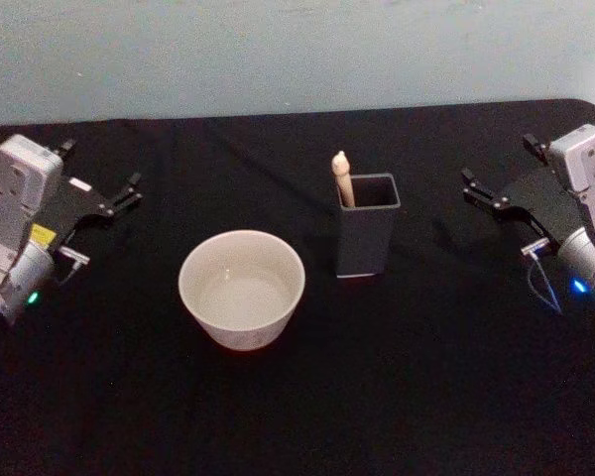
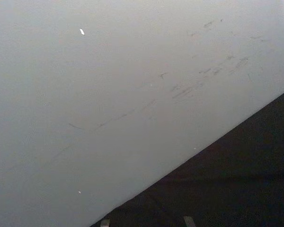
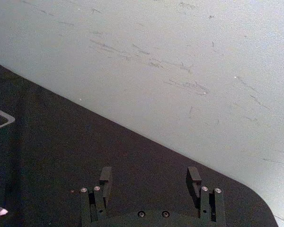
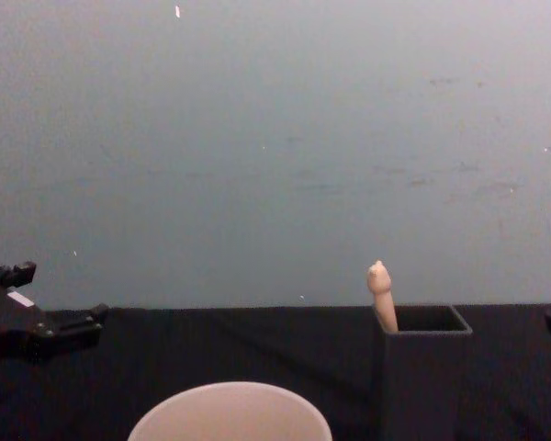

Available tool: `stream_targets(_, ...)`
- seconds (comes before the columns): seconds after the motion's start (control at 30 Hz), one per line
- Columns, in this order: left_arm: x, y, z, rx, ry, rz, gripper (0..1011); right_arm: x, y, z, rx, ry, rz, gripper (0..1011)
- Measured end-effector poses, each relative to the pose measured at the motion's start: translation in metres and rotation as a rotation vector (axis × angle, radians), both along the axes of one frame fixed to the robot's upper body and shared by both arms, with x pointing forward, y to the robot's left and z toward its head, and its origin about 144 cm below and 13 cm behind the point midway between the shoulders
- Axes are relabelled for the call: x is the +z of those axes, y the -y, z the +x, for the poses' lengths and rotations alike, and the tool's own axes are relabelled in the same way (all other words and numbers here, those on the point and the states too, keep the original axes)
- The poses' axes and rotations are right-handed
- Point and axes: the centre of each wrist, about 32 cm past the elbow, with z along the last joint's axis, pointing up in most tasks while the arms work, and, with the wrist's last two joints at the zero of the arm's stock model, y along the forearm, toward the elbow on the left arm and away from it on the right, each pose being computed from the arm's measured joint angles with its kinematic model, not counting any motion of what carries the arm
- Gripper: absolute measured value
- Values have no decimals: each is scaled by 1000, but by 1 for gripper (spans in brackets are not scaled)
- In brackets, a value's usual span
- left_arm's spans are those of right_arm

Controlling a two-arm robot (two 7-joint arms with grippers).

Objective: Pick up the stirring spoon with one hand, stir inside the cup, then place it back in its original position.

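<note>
The stirring spoon (image 1: 342, 177) stands in the dark grey holder (image 1: 368, 238), with its pale wooden handle leaning against the holder's 10 o'clock corner and its knob rising above the rim. Its shaft and bowl are hidden inside. The cup (image 1: 242, 288) rests on the black tabletop (image 1: 297, 416), with the holder near it at about 2 o'clock, not touching. The left gripper (image 1: 101, 169) sits well off at the cup's 10 o'clock, released, its fingers spread and holding nothing. The right gripper (image 1: 501, 164) sits at the holder's 2 o'clock, well apart, likewise released; the right wrist view shows its two fingers (image 3: 105, 176) standing wide.
</note>
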Motion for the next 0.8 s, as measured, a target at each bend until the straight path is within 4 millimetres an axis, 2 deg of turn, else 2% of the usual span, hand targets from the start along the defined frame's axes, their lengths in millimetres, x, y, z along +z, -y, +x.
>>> stream_targets(0.8, 0, 0, 0, 0, 0, 0, 1001, 4, 1, -3, 18, -8, 31, 1003)
